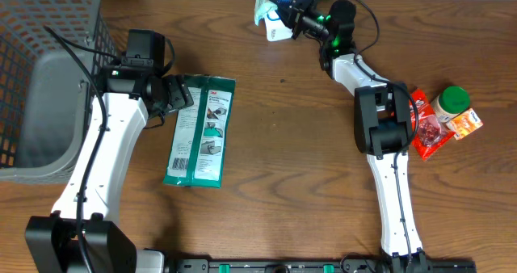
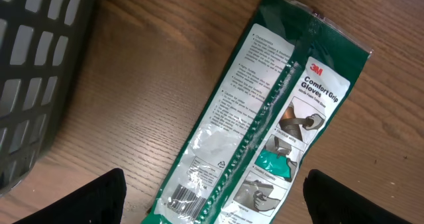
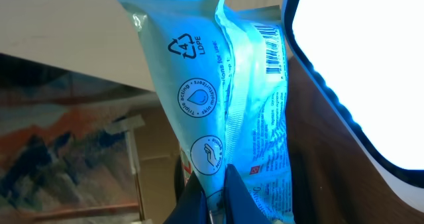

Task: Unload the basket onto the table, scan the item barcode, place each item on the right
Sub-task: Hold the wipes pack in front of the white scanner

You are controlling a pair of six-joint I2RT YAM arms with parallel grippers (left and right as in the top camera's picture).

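- A grey basket [image 1: 48, 79] stands at the table's far left, probably the drop-off for items once they are scanned.
- The left gripper [image 1: 179, 94] hangs well above a green glove pack [image 1: 200, 132]. Its jaws are spread wide and hold nothing, and in the wrist view the pack lies between the two dark fingertips [image 2: 99, 197].
- The glove pack lies flat on the wood with its printed back up and its own small barcode near the lower end. It looks to be waiting its turn or already done; I cannot tell which.
- At the far edge of the table, centre-right, the right gripper [image 1: 289, 16] is clamped shut on the lower seam of a pale blue pouch [image 1: 269, 5], the item in hand, lifted clear of the table.
- The pinch on the seam leaves the pouch's barcode [image 3: 273, 48] uncovered, facing the wrist camera beside a bright white shape – likely so that a reader can catch it.
- On the right lie a red packet [image 1: 428, 132], a green-lidded jar [image 1: 452, 102] and an orange packet [image 1: 467, 121], bunched close and well away from both grippers.
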